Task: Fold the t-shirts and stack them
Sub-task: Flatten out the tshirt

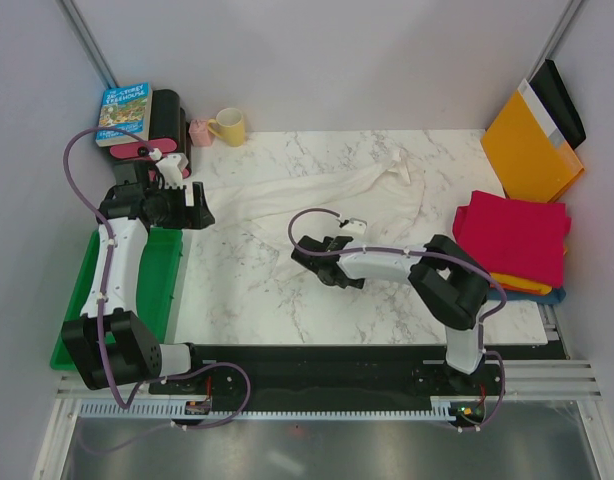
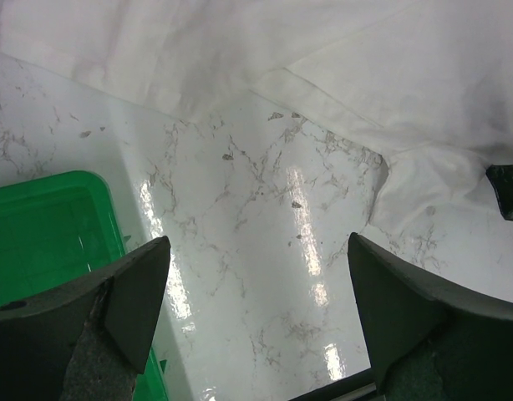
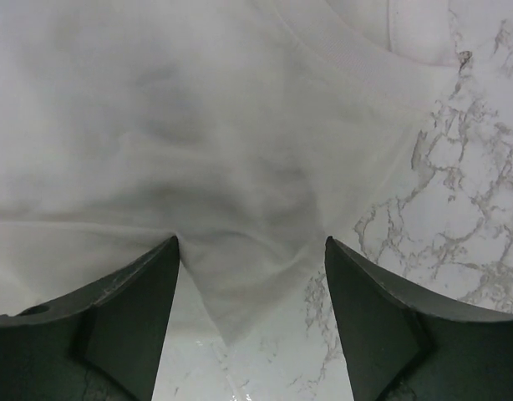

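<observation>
1. Looking across from the robot's side, I see the white t-shirt (image 1: pixel 317 195) lying unfolded and wrinkled on the marble tabletop (image 1: pixel 247 300), its long axis running left to right over the far half
2. The folded pile sits well apart at the right edge: the red t-shirt (image 1: pixel 512 235) is on top, with the orange t-shirt (image 1: pixel 522 284) and the dark blue t-shirt (image 1: pixel 559 296) peeking out beneath
3. The right gripper (image 3: pixel 252 251) has its jaws spread and nothing pinched. It hangs low over the shirt's near edge, and in its wrist view a pointed corner of white cloth lies between the fingers
4. The left gripper (image 2: pixel 256 251) is also spread wide and empty. It sits at the shirt's left end over bare marble, with the cloth edge just beyond its fingertips and the green bin (image 2: pixel 39 225) on its left
5. I judge the right arm to be the nearer one, since the cloth is already under and ahead of its jaws. It need only drop and close, while the left must first reach forward onto the hem
6. The risk, I think, is the thin cloth bunching or slipping out of a shallow pinch
</observation>
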You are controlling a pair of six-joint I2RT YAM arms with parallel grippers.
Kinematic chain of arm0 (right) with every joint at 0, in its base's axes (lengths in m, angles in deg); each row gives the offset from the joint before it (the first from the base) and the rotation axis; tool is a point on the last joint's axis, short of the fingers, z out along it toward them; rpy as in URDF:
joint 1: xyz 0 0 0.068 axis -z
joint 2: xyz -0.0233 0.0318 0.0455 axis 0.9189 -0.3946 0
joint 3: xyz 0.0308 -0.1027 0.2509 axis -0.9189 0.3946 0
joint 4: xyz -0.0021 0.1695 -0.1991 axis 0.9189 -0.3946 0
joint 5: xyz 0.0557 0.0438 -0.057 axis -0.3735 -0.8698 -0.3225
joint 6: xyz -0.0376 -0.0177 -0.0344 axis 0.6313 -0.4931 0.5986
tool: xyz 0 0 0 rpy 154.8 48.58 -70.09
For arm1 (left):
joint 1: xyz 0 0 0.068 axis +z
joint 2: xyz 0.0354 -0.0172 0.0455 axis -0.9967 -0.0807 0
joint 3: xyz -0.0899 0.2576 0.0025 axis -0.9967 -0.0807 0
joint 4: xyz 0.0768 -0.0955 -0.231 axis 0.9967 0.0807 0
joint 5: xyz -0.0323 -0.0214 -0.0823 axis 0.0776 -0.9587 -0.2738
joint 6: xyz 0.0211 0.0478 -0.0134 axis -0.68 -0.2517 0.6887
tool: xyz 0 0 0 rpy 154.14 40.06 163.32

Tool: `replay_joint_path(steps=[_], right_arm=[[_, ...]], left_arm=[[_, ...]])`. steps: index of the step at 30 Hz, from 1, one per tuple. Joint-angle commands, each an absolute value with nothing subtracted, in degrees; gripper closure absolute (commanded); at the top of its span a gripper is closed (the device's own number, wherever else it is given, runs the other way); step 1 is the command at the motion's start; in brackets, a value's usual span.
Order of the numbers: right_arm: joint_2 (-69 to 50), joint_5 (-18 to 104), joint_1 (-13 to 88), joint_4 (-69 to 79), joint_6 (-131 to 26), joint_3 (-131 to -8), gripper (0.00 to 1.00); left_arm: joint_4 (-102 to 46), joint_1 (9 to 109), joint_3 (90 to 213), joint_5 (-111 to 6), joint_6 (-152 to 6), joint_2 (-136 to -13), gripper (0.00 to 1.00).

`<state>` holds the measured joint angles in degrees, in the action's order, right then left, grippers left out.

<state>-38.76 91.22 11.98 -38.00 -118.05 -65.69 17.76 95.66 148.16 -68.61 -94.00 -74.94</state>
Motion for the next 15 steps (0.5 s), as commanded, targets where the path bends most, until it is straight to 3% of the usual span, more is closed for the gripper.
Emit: replay_joint_path(steps=[1,4,5,8,15], right_arm=[[-39.3,79.6,12.0,-34.2,-120.1,-58.3,0.24],[-37.8,76.2,11.7,-31.7,-121.5,-53.5,0.5],[-37.2,75.7,11.5,-31.3,-121.9,-52.4,0.7],[-35.3,74.9,10.5,-31.5,-123.5,-49.1,1.0],[-26.3,80.2,4.2,-42.5,-128.2,-47.5,1.0]], left_arm=[[16.7,96.0,148.1,-68.7,-96.9,-73.4,0.07],[16.7,96.1,148.2,-68.6,-96.9,-73.5,0.07],[16.7,96.1,148.2,-68.7,-96.7,-73.5,0.07],[16.6,96.1,148.5,-69.1,-96.2,-74.1,0.07],[15.7,96.0,148.5,-68.3,-96.9,-77.7,0.07]])
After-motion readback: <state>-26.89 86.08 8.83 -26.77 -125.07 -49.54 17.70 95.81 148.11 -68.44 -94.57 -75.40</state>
